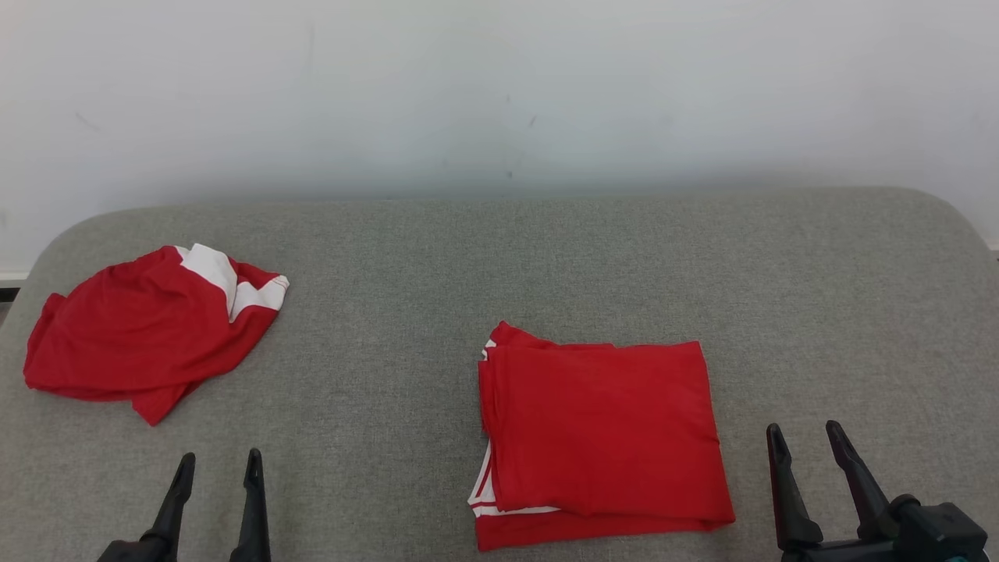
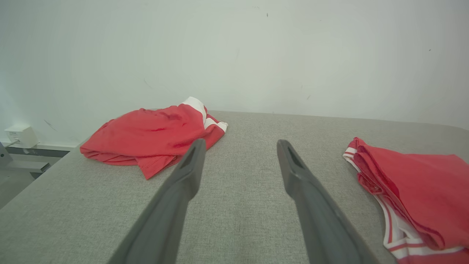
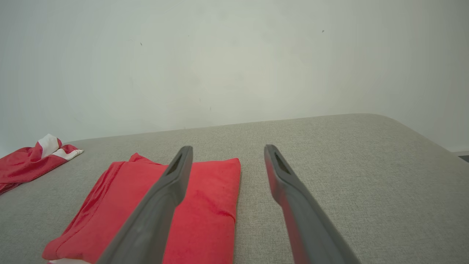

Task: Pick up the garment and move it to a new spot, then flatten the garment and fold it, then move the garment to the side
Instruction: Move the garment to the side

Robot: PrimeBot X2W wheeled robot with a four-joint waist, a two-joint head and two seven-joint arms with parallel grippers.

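Note:
A folded red garment with white trim [image 1: 601,437] [image 2: 421,194] [image 3: 205,198] lies flat on the grey table [image 1: 499,265], a little right of centre near the front. A second red and white garment [image 1: 148,328] [image 2: 154,135] [image 3: 33,161] sits crumpled at the far left. My left gripper [image 1: 218,462] [image 2: 238,145] stands open at the lower left, over bare table in front of the crumpled garment. My right gripper [image 1: 804,433] [image 3: 227,150] is open at the lower right, just right of the folded garment, holding nothing.
A white wall [image 1: 499,94] rises behind the table. The table's rounded left edge [image 2: 40,172] drops off beside the crumpled garment, with a small white box [image 2: 20,136] on the wall beyond it. Bare grey surface stretches to the right [image 3: 366,176].

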